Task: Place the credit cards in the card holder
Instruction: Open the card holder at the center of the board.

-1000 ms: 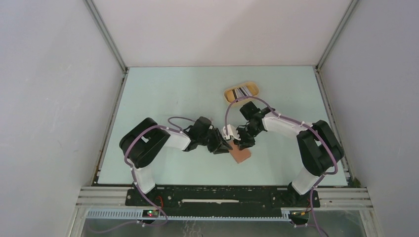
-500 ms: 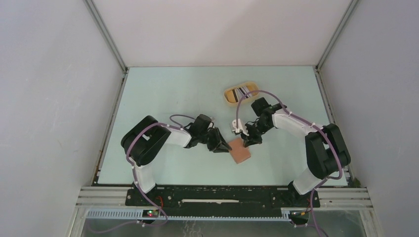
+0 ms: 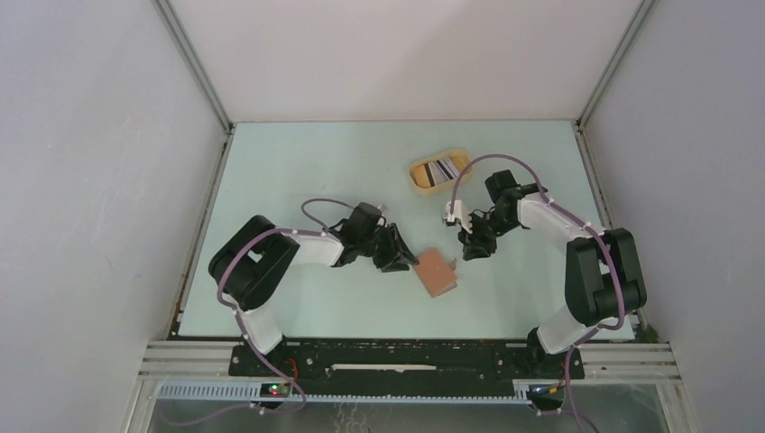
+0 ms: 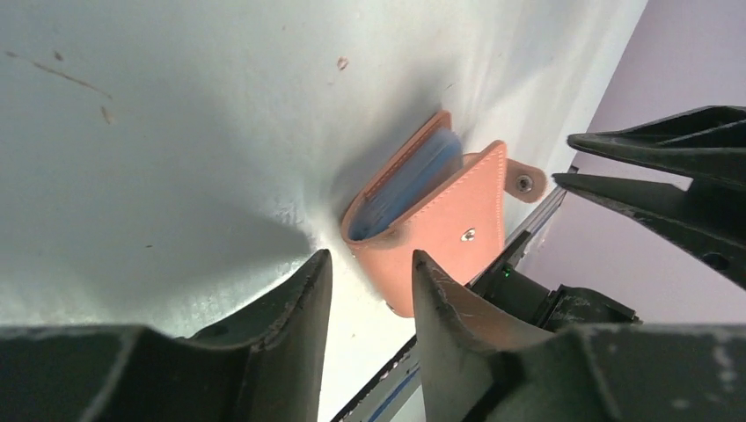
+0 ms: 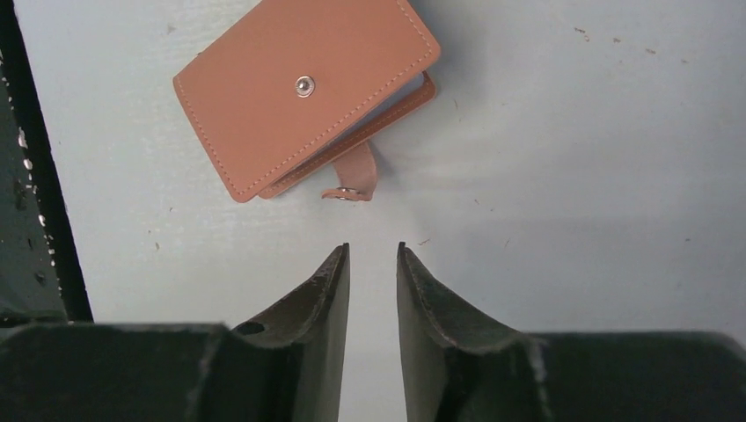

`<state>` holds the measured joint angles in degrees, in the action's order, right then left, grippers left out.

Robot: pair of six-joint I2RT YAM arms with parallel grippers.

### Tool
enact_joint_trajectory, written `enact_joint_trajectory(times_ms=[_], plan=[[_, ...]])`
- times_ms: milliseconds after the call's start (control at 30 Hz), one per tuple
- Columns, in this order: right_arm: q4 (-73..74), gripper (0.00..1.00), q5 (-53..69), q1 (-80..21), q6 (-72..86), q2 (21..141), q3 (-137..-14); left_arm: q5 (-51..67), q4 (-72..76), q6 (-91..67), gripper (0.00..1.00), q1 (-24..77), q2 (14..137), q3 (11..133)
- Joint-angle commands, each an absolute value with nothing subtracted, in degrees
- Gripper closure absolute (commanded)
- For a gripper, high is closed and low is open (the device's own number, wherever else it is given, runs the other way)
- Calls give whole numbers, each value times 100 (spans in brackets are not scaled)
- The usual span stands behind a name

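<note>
top view: the card holder [image 3: 437,273] lay on the table [image 3: 298,171] between the two arms. it sat just beside the tips of the left gripper [image 3: 404,263], and the right gripper [image 3: 468,253] hung a little apart on its far right. its long side ran far to near, leaning slightly right. credit cards [image 3: 441,170] sat in the yellow tray [image 3: 420,177] further back.

left wrist: the holder lay just ahead of the fingers [image 4: 295,299], untouched. they stood spread, nothing between them. the holder gaped a bit, bluish clear plastic sleeves showing in the mouth, which faced up and left here, and the snap tab [image 4: 525,182] stuck out at the far end.

right wrist: the holder lay ahead and left of the tips, clear of them. it slanted from lower left to upper right, stud side up, tab loose and pointing back at the fingers [image 5: 325,290]. those had only a narrow gap and held nothing.
</note>
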<state>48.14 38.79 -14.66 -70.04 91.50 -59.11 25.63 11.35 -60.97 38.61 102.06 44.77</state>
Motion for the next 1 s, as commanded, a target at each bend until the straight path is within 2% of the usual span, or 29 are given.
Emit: enact_joint_trajectory(times_ms=[0,167,300,400,433,533,633,833,967], plan=[[4516,63,3669,-1479,-5984,8922,-6011,2255,1205,-5831,55,3805,9608,4599],[4714,58,4668,-1535,-4894,8416,-6238,1774,1265,-5542,55,3806,8755,4297],[4315,63,5045,-1788,-3053,8610,-6274,1117,1364,-5256,54,3805,7850,3968],[3948,70,4659,-1766,-2092,8946,-6313,716,1522,-5183,50,3806,7302,3688],[3901,69,4586,-1718,-1869,9089,-6346,618,1621,-5207,48,3812,7161,3570],[4271,60,4882,-1637,-1708,9690,-6606,492,2036,-5435,41,3804,6836,3181],[4264,51,4724,-1735,-1632,10014,-6642,522,2260,-5681,39,3811,6773,2885],[4415,51,4466,-1924,-1598,10478,-6890,625,2635,-5917,38,3878,6894,2595],[4570,55,4550,-1970,-1699,10611,-6902,704,2685,-5924,38,3894,7028,2626]])
